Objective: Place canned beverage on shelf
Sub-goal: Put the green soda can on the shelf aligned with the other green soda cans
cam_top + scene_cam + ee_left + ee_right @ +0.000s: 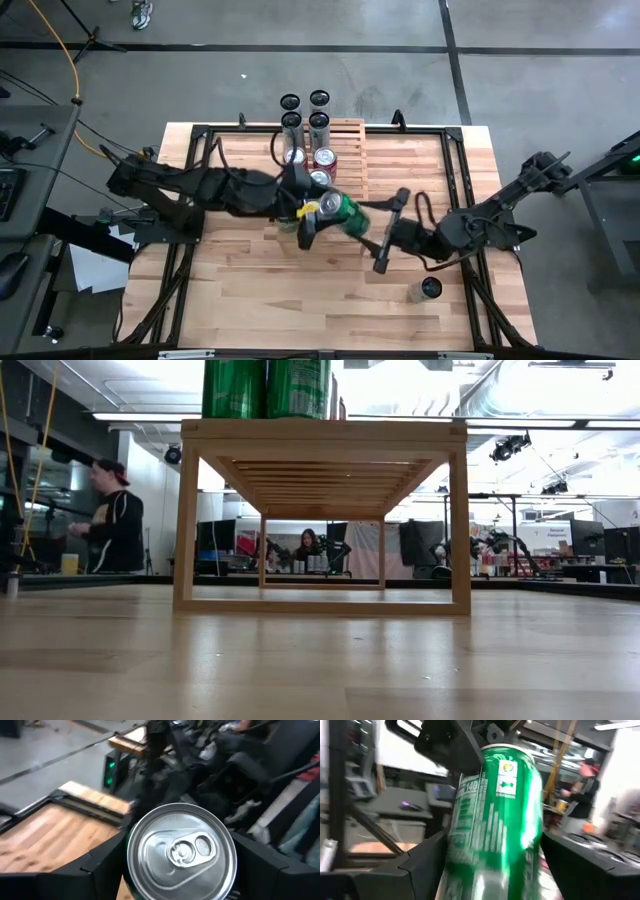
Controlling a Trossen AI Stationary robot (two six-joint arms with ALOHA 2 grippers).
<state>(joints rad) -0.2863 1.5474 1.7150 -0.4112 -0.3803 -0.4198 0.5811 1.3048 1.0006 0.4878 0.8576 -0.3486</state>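
Both grippers' jaws clamp one green can point(343, 209) at the high view's centre: left gripper point(312, 218) at its top end, right gripper point(372, 214) around its body. Just above stands the shelf point(349, 160), bearing cans.

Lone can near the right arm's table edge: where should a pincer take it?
Probably grip the lone can around its round side wall, coming in level from the side: it stands upright, top facing up, apart from the other cans.
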